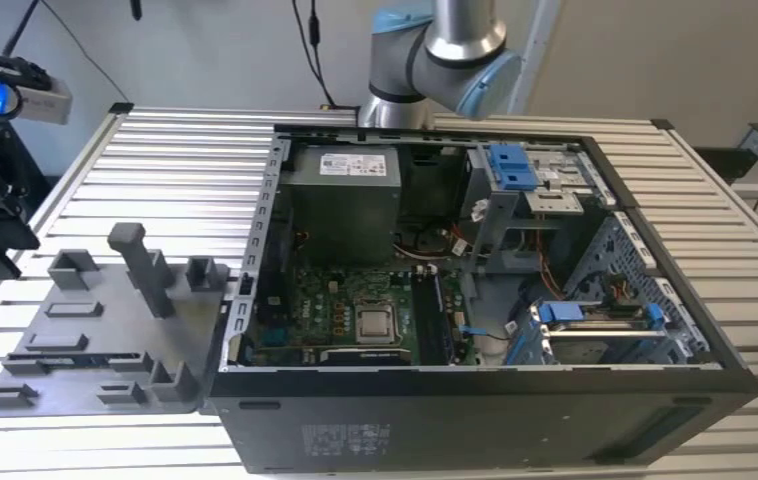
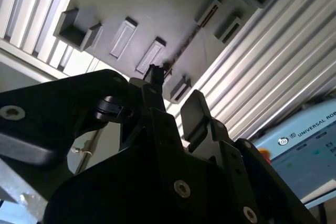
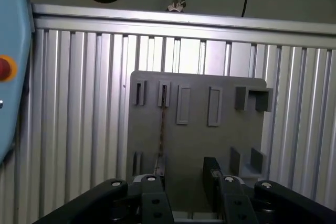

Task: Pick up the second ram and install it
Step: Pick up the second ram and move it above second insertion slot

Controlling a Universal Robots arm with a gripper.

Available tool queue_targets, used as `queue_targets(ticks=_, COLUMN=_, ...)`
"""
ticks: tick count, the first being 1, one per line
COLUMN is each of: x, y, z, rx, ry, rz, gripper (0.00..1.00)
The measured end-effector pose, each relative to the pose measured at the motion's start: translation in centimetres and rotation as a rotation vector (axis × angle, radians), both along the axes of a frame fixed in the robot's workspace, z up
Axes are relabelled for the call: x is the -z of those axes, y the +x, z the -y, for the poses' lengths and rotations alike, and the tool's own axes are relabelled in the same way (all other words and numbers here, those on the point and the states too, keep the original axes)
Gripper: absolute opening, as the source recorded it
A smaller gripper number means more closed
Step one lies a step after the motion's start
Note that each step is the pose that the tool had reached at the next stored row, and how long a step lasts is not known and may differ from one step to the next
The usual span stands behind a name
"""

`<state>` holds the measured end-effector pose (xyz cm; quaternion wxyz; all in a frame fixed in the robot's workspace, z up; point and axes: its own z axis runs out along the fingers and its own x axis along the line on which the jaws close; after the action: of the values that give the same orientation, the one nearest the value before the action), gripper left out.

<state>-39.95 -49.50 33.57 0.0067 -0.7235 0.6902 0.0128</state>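
First wrist view: the gripper [image 3: 181,172] is shown above the grey fixture plate [image 3: 197,140], fingers spread apart with nothing held. The ram [image 3: 161,127] is seen standing on edge in the plate's slots, near one fingertip. In the exterior view, the plate is laid on a slatted table [image 1: 179,150] beside an opened computer case [image 1: 486,425], whose power supply label [image 1: 356,162] cannot be read.
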Motion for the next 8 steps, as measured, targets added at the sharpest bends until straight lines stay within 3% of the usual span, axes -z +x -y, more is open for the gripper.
queue_targets(ticks=1, x=0.08, y=0.0, z=0.0, rx=0.0, ry=-0.0001, rz=-0.0012, gripper=0.42)
queue_targets(ticks=4, x=0.22, y=0.0, z=0.01, rx=0.0, ry=-0.0002, rz=-0.0254, gripper=0.42)
queue_targets(ticks=8, x=0.82, y=0.01, z=0.01, rx=0.0, ry=-0.0002, rz=-0.0278, gripper=0.42)
